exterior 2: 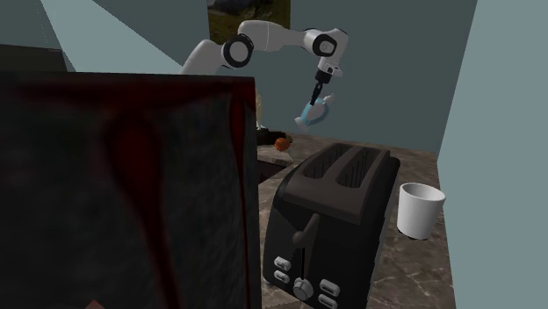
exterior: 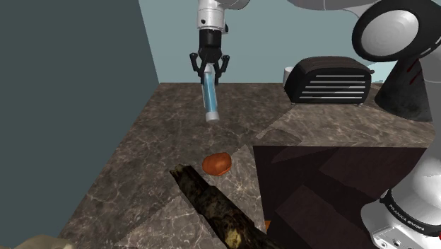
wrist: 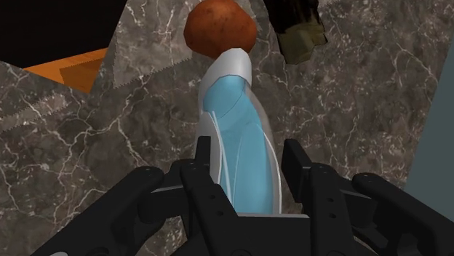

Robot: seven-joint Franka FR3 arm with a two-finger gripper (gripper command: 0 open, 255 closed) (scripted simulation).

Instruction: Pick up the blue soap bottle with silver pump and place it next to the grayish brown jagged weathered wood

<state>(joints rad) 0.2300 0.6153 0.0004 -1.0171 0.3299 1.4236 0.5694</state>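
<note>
Wrist view, blue bottle (wrist: 236, 138), end hidden between fingers (wrist: 202, 166)

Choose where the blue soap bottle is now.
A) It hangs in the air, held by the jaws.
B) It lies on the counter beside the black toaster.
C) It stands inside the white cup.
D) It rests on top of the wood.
A: the black jaws clasp the blue bottle from both sides, and it hangs below them, clear of the marbled counter.
</note>
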